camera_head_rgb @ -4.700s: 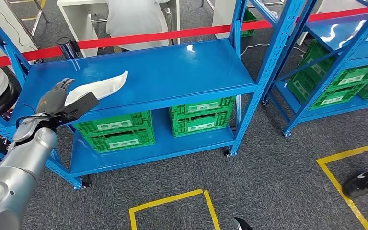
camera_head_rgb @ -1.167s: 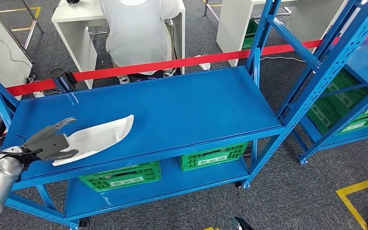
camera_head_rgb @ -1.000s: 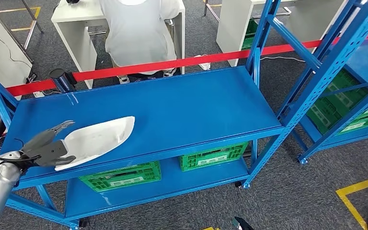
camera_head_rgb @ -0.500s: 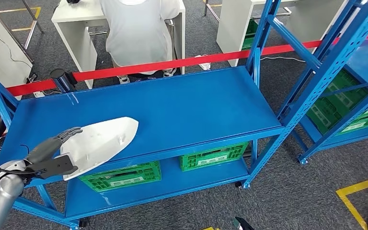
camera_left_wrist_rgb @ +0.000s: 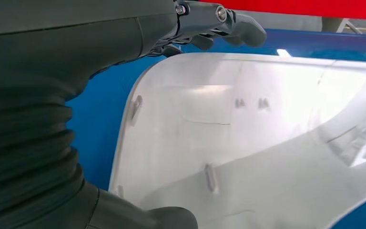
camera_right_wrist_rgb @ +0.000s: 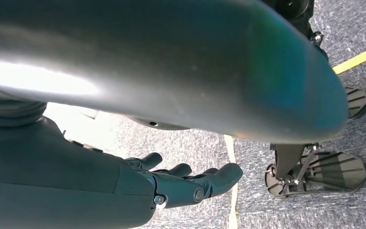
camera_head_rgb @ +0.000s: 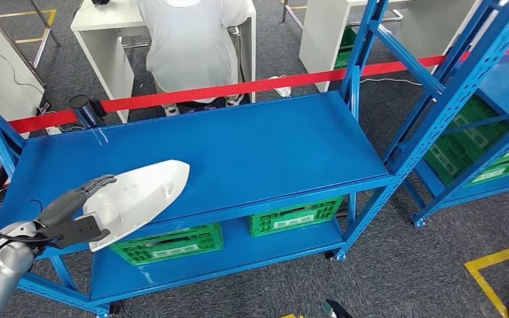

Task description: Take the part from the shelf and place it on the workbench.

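Head view shows the left hand (camera_head_rgb: 73,212) open at the curved white plastic part (camera_head_rgb: 139,199), still resting on the blue metal shelf (camera_head_rgb: 252,146) near its front edge.

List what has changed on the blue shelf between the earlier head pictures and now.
The left hand, open at the wide end of the curved white plastic part, tilted it on the top of the blue metal shelf and drew it toward the front edge. The camera itself also shifted after the earliest picture. Unchanged over the last second: the green crates below, the red barrier tape, and the person in white behind it.
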Controlling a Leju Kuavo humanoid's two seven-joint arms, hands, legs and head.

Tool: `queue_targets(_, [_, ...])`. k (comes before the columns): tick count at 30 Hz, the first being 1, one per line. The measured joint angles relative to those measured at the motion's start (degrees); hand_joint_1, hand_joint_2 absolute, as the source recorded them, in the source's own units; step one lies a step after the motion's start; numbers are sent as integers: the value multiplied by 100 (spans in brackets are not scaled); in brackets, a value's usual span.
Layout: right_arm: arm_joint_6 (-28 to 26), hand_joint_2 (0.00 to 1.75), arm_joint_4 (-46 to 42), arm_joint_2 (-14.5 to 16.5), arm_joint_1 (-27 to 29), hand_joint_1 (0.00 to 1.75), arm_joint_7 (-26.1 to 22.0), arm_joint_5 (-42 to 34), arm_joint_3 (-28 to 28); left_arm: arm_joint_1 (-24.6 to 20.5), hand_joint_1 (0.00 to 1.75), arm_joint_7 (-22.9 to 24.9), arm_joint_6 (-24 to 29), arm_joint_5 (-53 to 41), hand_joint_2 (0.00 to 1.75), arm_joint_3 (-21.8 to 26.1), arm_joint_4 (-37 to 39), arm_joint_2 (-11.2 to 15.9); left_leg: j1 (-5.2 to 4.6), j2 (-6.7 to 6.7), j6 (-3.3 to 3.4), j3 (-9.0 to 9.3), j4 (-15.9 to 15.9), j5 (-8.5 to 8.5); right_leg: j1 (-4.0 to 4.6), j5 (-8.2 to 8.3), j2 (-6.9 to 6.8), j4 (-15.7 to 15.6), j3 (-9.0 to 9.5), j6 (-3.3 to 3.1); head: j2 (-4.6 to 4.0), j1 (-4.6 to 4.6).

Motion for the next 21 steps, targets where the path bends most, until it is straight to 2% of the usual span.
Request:
queue_targets(7, [9, 0, 0, 0, 0, 0, 0, -13, -1, 45, 0, 121, 70, 272, 175, -249, -215, 40, 0, 0, 0, 1, 0, 0, 0, -1, -1, 0, -4, 0, 0, 0])
queue_targets(13, [10, 0, 0, 0, 1, 0, 0, -9, -1, 104, 0, 253, 671, 471, 175, -371, -288, -9, 0, 0, 0, 1, 0, 0, -1, -1, 0, 0, -5, 0, 0, 0])
queue_targets(17, [9, 0, 0, 0, -1, 0, 0, 22, -1, 252, 0, 404, 1252, 963, 175, -253, -688, -111, -1, 0, 1, 0, 0, -1, -1, -1, 0, 0, -1, 0, 0, 0])
queue_targets(21, [16, 0, 0, 0, 0, 0, 0, 54, -1, 282, 0, 426, 1184, 1480, 175, 56, -1173, -164, 0, 0, 0, 1, 0, -2, -1, -2, 0, 0, -2, 0, 0, 0])
